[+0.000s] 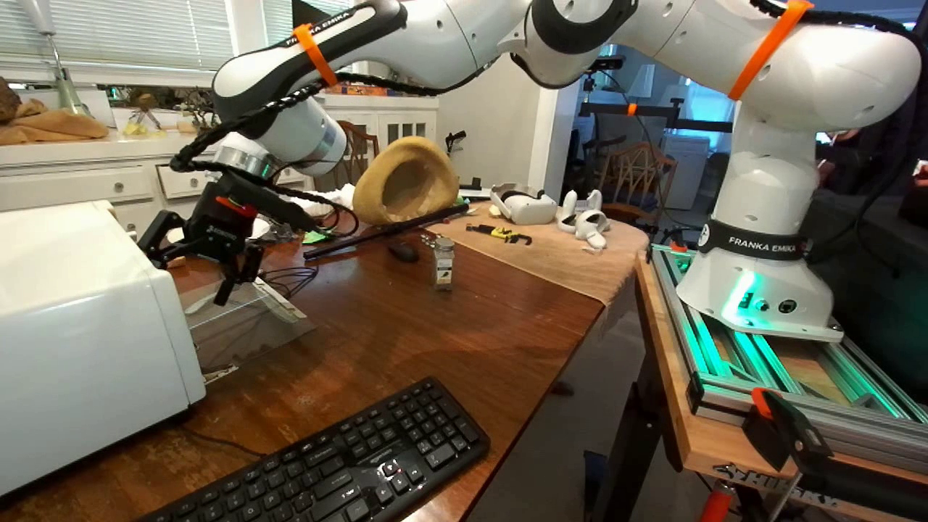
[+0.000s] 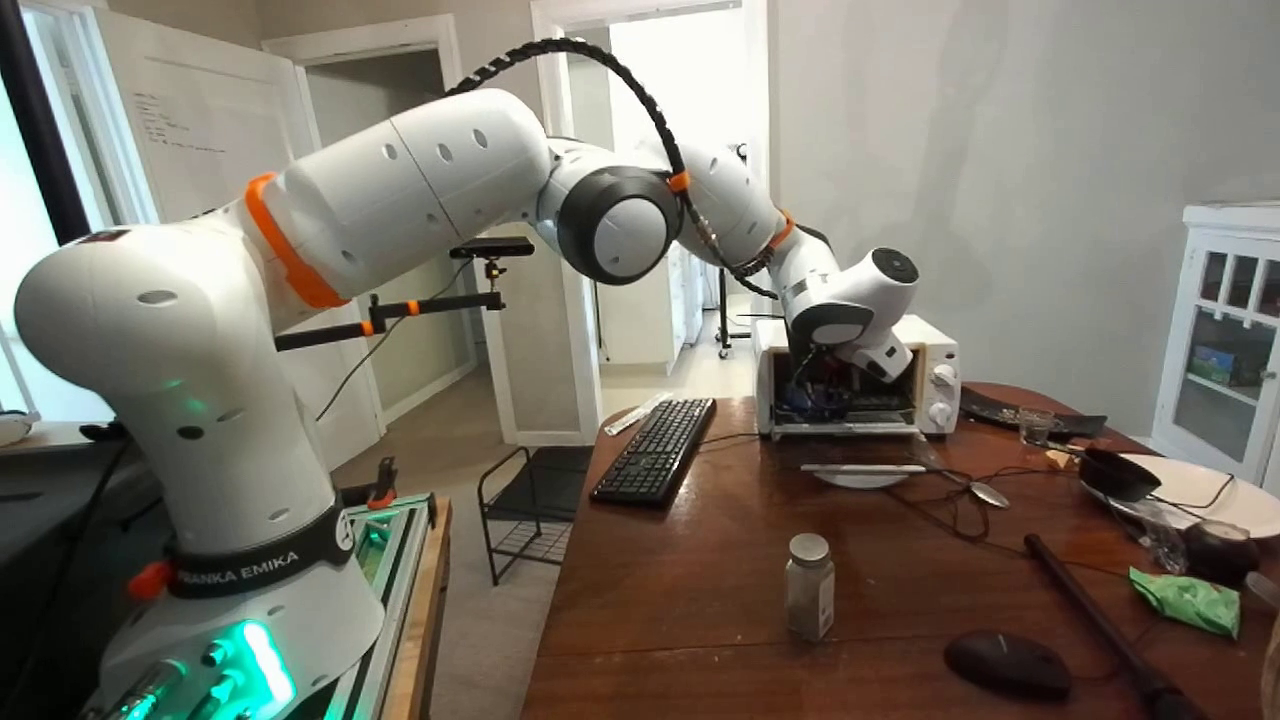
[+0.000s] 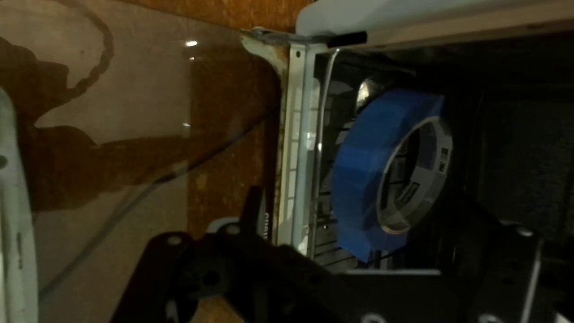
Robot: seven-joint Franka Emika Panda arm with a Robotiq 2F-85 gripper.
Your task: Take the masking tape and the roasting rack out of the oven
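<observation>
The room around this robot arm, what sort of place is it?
Probably a dining room or similar room in a home, used for robot work: there's a polished wooden table, a white glass-fronted cabinet, and a robot arm mounted beside the table.

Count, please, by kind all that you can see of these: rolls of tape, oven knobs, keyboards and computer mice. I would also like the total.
Roll of blue tape: 1
Oven knobs: 2
Keyboard: 1
Computer mouse: 1
Total: 5
</observation>
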